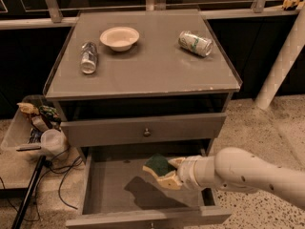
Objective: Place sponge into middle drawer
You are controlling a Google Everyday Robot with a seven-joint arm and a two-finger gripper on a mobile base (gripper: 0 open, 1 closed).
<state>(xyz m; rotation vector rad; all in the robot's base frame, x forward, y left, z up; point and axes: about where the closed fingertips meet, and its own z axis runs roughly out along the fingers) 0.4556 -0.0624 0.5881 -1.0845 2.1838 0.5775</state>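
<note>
Camera view: the pincer [167, 173] hangs over the open drawer [112, 192], clamped on the sponge [158, 166], green face up and yellow foam below.
Sponge: in the air over the drawer's middle-right, with its shadow on the grey floor beneath. It looks clear of that floor, though I can't be certain.
Handling: light, soft foam by the look of it. It'll squash under the grip, won't break, won't roll, and should land dead when let go. The hold belongs across the thickness, on the flat faces, much as it's taken here.
Edges: the upper drawer [143, 128] is closed, and its front and knob sit just above and behind the sponge. The open drawer's right wall lies under the arm [248, 173], and its front lip is nearest the camera.
Room: the drawer floor shows nothing on it, with the widest stretch left of the shadow. Plenty of landing space, I'd judge.
Tabletop [147, 70]: a bowl [119, 37] and two cans [195, 43] on their sides, all well apart from the action.
Call: dip a touch, mind the upper front, then release.
</note>
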